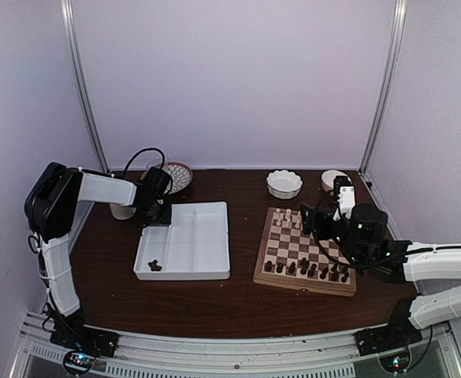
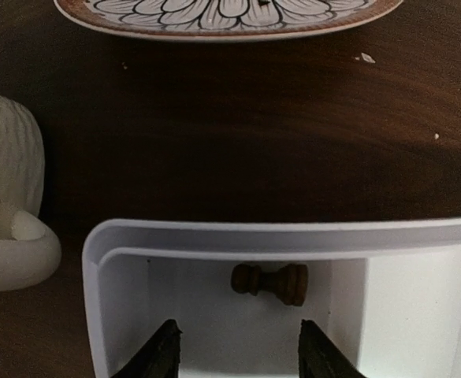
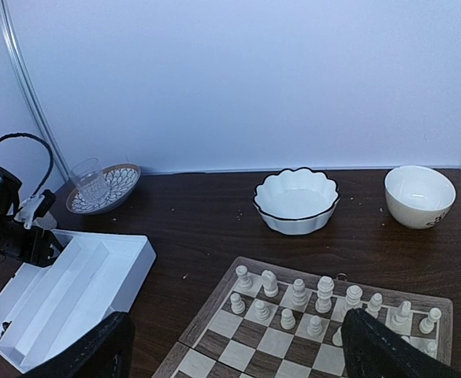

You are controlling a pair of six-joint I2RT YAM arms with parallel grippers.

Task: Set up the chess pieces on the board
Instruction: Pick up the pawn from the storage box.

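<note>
Gaping, the left tool (image 2: 238,332) faces a toppled chess piece (image 2: 269,283) against the tray (image 2: 277,236) wall.

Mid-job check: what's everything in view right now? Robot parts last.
board: one, brown checks, right of tray.
dark chess pieces: many, brown, board's near rows; few in tray's near-left corner, one lying far-left.
pale chessmen: many, cream, board's far rows.
tray: one, white, divided, table's left.
plate: one, patterned, far left.
glass: one, clear, on plate.
scalloped bowl: one, white, behind board.
round bowl: one, cream, far right.
mug: one, white ribbed, beside tray.
left gripper: one, black, jaws apart, tray's far-left corner.
right gripper: one, black, jaws wide, over board.
</note>
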